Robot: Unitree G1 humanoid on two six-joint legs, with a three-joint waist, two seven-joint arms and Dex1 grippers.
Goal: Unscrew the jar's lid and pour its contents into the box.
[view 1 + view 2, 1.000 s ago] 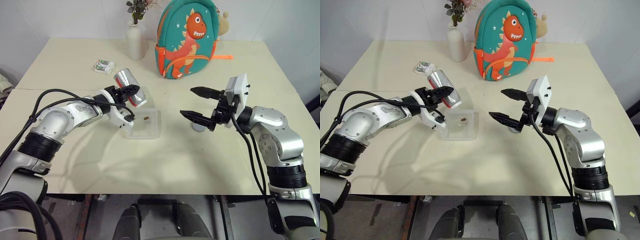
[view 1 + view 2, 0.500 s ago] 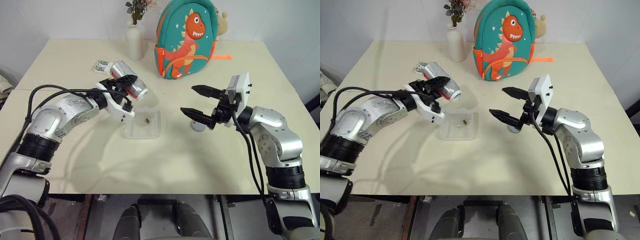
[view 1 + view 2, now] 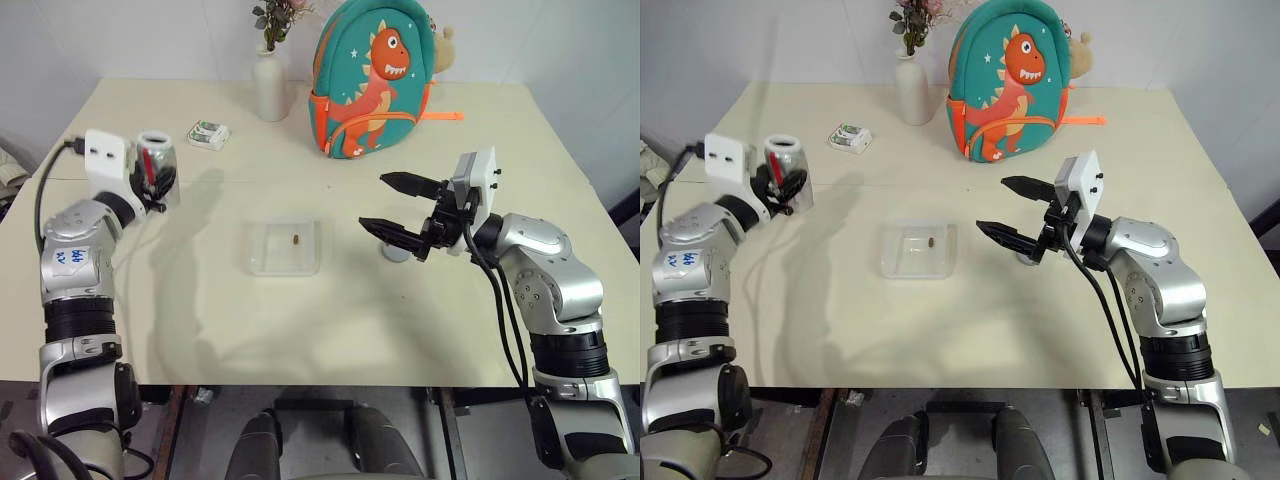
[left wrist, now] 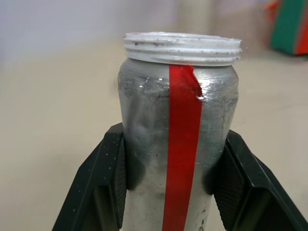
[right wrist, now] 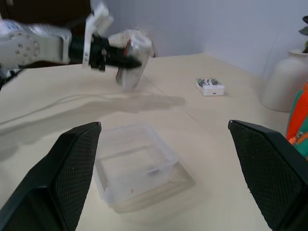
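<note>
At far left, the left gripper [image 3: 150,180] clamps the open, upright jar [image 3: 158,165] above the table [image 3: 200,330]. In the centre, the box [image 3: 286,247] holds the contents [image 3: 296,238]. At right, the right gripper [image 3: 398,208] gapes wide, empty, above the lid [image 3: 396,254]. Risk: setting the jar down carelessly near the table's left edge could topple it.

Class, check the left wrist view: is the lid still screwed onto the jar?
No, the jar shows a bare threaded white rim with no cap on it.

Box [image 3: 285,247] mid-table; pellet [image 3: 297,238] inside; jar [image 3: 156,168] far left; lid [image 3: 397,254] right.
</note>
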